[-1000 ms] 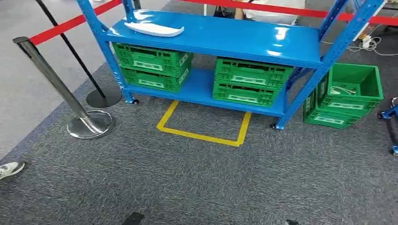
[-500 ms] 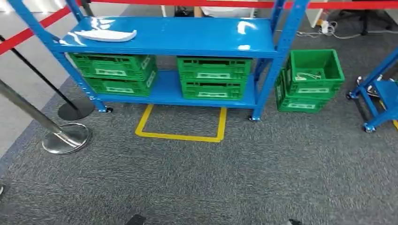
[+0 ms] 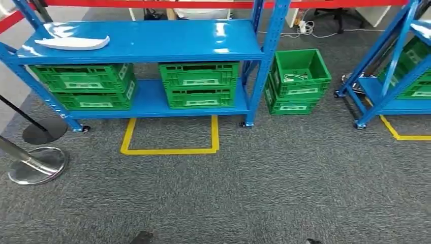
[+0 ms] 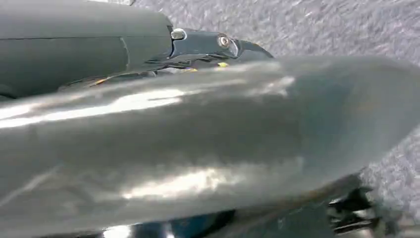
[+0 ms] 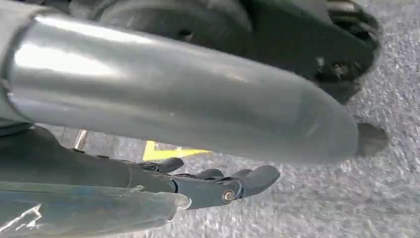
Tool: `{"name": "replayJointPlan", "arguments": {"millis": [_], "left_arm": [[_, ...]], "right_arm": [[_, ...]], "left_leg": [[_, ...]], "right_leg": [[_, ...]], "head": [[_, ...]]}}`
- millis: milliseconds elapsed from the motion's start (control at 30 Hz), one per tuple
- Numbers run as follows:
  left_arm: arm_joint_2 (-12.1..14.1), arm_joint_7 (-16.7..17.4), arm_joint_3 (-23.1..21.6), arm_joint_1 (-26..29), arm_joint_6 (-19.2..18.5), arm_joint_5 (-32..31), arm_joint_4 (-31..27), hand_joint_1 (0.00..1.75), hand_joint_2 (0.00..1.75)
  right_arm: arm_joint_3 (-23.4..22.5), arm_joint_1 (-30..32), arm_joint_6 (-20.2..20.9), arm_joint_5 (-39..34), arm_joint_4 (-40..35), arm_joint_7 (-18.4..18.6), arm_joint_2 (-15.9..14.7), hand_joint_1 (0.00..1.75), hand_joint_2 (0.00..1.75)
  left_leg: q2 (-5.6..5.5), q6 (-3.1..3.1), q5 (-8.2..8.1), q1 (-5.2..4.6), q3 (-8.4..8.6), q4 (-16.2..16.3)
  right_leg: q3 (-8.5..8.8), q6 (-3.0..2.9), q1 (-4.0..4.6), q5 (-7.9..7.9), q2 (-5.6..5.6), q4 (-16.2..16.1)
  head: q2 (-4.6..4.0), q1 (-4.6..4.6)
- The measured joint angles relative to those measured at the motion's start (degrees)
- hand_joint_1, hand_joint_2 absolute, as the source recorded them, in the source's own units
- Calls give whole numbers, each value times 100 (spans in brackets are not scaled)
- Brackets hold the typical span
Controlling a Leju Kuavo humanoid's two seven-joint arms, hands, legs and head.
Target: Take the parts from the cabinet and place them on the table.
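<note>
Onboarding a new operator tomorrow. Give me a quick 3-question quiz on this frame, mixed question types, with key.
1. True or false: the white part lies on the top shelf of the blue rack.
2. The green crate with white cable stands: A) on the lower shelf, B) on the carpet beside the rack, C) inside the yellow floor marking.
3. Fill in: the right robot hand holds ____.

Key: 1 true; 2 B; 3 nothing

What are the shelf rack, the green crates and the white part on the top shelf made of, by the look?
Shelf rack: likely painted steel; glossy blue, glare spots, perforated uprights.
Green crates: likely moulded plastic; matte, ribbed, slotted walls.
White part: probably plastic; smooth, curved, slightly shiny. Too small to be sure.
</note>
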Motion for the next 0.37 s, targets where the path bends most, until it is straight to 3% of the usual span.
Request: {"name": "replayJointPlan", "arguments": {"millis": [67, 100, 133, 167, 233, 267, 333, 367], "left_arm": [[2, 0, 0, 34, -2, 22, 0, 0, 0], [2, 0, 0, 54, -2, 31, 0, 0, 0], [2, 0, 0, 60, -2, 33, 0, 0, 0], [2, -13, 0, 57, -2, 57, 0, 0, 0], [2, -81, 2, 53, -2, 129, 0, 0, 0], [2, -127, 6, 55, -2, 187, 0, 0, 0], [4, -171, 15, 60, -4, 240, 0, 0, 0], [20, -181, 15, 67, -7, 264, 0, 0, 0]], "right_arm": [[0, -34, -42, -7, 0, -48, 4, 0, 0], [0, -30, -66, -7, 0, -66, 4, 0, 0], [-2, -18, -79, -7, 0, -85, 4, 0, 0], [-2, -7, -92, -6, 0, -127, 2, 0, 0], [-2, -17, -96, -7, 0, -173, 2, 0, 0], [-2, -27, -96, -7, 0, -190, 2, 0, 0], [-2, -41, -94, -7, 0, -212, 7, 0, 0], [-2, -32, -94, -7, 4, -214, 15, 0, 0]], "left_leg": [[125, 11, -7, -26, -2, 5], [171, 14, -11, -32, -1, 6], [197, 13, -12, -34, 3, 7], [209, 12, -14, -34, 8, 7], [219, -17, -32, -32, 41, 8], [226, -43, -45, -38, 57, 8], [226, -97, -60, -80, 44, 39], [225, -7, -55, -90, 43, 48]], "right_leg": [[-444, 28, -7, -428, -128, 963], [-566, 33, -8, -503, -137, 1258], [-546, 30, -6, -442, -137, 1246], [-367, 19, -4, -249, -136, 961], [227, -18, -4, 200, -165, -88], [443, -43, 0, 215, -235, -476], [509, -95, 11, 210, -212, -535], [504, -55, 5, 230, -213, -539]], "head": [[-2, 0], [-2, -3], [0, -3], [-2, 0], [-2, 0], [0, 0], [0, -22], [-2, -9]]}}
